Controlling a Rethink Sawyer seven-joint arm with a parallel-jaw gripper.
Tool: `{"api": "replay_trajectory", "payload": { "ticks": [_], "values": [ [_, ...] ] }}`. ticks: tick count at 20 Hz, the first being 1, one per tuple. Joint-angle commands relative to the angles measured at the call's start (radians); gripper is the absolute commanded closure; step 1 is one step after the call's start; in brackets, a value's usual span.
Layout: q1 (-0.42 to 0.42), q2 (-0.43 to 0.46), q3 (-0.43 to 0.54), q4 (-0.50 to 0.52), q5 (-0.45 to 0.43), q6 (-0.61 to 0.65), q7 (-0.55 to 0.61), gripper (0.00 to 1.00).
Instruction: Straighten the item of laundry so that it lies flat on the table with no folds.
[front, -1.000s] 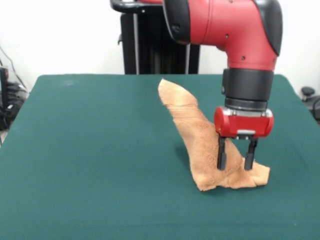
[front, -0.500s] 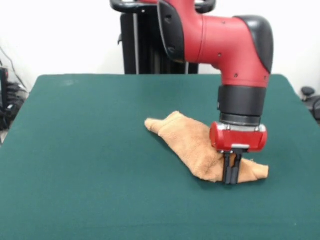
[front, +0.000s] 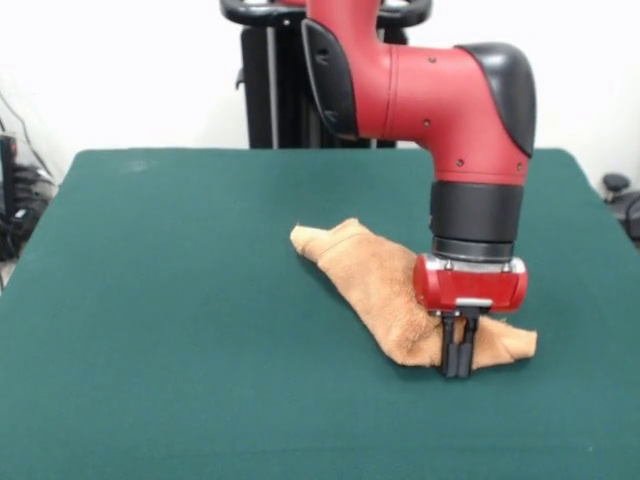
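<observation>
Front view shows the towel (front: 385, 290), a light orange-tan terry cloth, lying crumpled on the green counter (front: 170, 330) in a long, narrow heap. It sits to the right of the counter's middle, well in from all four edges. The heap runs on a slant: one bunched end rises a little toward the counter's centre and far side, while the other end tapers down toward the near right corner. Folds and creases run along its length, so the cloth is doubled over itself and not spread flat.

At the towel's near, lower end stands the end effector (front: 458, 357), pointing down at a slant. Its two dark fingers (front: 451, 352) are drawn together with almost no gap between them, closed on the near edge of the towel and pressed down to the counter surface or very close to it. A small flap of cloth shows to the right of the fingers, and the bulk of the towel stretches away to their left and toward the far side.

Above the fingers sits the red end effector housing, then a black wrist ring, then the red arm (front: 440, 90), which bends over from the black pedestal (front: 285, 95) at the counter's far edge.
</observation>
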Motion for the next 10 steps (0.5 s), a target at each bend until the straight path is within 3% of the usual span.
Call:
{"api": "replay_trajectory", "payload": {
  "ticks": [1,6,7,10],
  "values": [
    [-0.037,0.107,0.119,0.069,-0.01,0.129,0.148,1.0],
    [-0.037,0.103,0.115,0.056,-0.042,0.115,0.117,1.0],
    [-0.049,0.104,0.128,0.057,-0.062,0.08,0.118,0.0],
    [-0.068,0.101,0.152,0.059,-0.062,0.12,0.107,0.0]
  ]
}}
